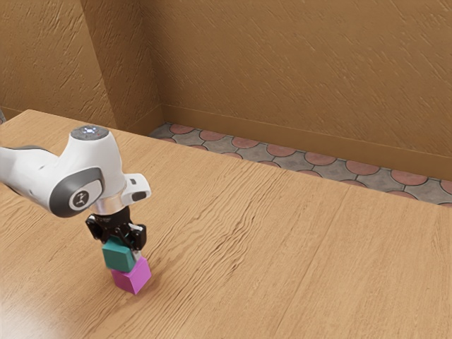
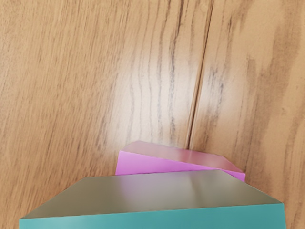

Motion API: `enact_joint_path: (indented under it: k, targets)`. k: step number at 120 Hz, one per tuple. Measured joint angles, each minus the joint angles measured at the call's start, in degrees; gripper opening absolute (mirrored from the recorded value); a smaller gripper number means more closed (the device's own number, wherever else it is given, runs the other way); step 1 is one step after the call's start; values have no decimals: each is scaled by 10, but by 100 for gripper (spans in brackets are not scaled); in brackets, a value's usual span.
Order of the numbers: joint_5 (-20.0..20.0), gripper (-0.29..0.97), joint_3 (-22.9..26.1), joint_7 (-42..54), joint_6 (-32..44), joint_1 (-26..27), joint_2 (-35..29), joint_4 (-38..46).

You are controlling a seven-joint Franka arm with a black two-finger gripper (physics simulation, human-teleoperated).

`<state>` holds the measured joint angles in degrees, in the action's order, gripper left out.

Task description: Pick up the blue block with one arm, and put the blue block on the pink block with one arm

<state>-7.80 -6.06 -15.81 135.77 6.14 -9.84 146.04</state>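
The pincer (image 1: 117, 241) pinched the blue block (image 1: 118, 256) by two sides, keeping it level right atop the pink block (image 1: 135, 277) on the counter (image 1: 282, 247), seemingly ready for release.

- Blue block (image 1: 118, 257): teal-green.
- Pink block (image 1: 135, 277): magenta.
- Table (image 1: 282, 240): tan wood grain.
- Hand (image 1: 118, 241): black.
- Floor (image 1: 319, 159): seemingly reddish scallops on grey.
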Motion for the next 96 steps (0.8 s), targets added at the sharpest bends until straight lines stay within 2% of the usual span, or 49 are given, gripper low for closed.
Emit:
enact_joint_path:
  k: [26,47,64,71,84,96]
  targets:
    - [13,53,1,19,6,1,1,0]
    - [15,61,2,31,8,2,-9,0]
    - [11,65,0,39,-6,-8,-65,-12]
    - [0,65,3,42,-23,-11,-86,-43]
    - [-8,66,8,65,-73,-12,-92,-152]
    - [27,67,10,88,-105,-12,-91,-192]
